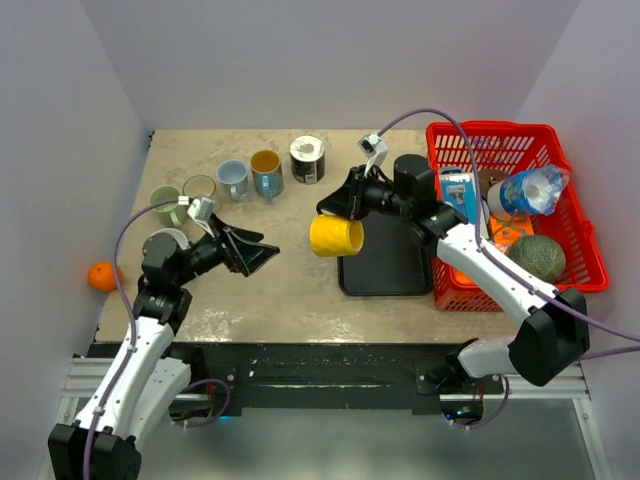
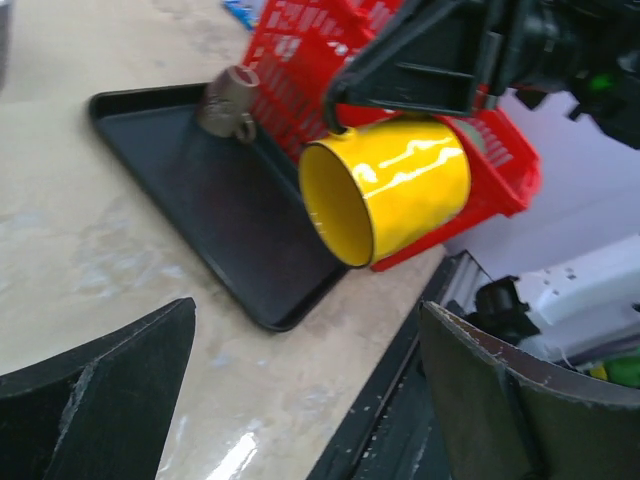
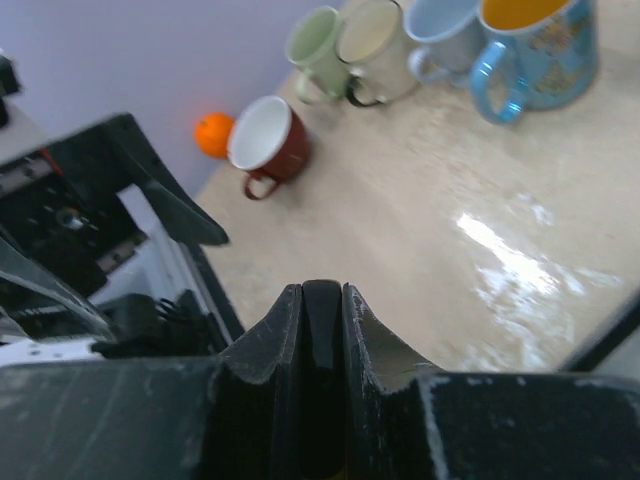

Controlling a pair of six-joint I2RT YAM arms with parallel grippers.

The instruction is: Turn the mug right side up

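The yellow mug (image 1: pixel 336 236) hangs on its side above the table, just left of the black tray (image 1: pixel 385 270). Its mouth faces left, toward my left gripper. In the left wrist view the mug (image 2: pixel 400 185) shows its dark rim and yellow inside. My right gripper (image 1: pixel 337 206) is shut on the mug's upper edge. In the right wrist view the right gripper (image 3: pixel 322 290) is nearly closed, and the mug barely shows. My left gripper (image 1: pixel 266 255) stands wide open to the mug's left, apart from it, with nothing in the left gripper (image 2: pixel 308 310).
A red basket (image 1: pixel 490 127) with a bottle and fruit stands right of the tray. Several upright mugs (image 1: pixel 250 175) and a dark can (image 1: pixel 307 158) line the back left. An orange (image 1: pixel 101 275) lies at the left edge. A small brown cup (image 2: pixel 228 103) sits on the tray.
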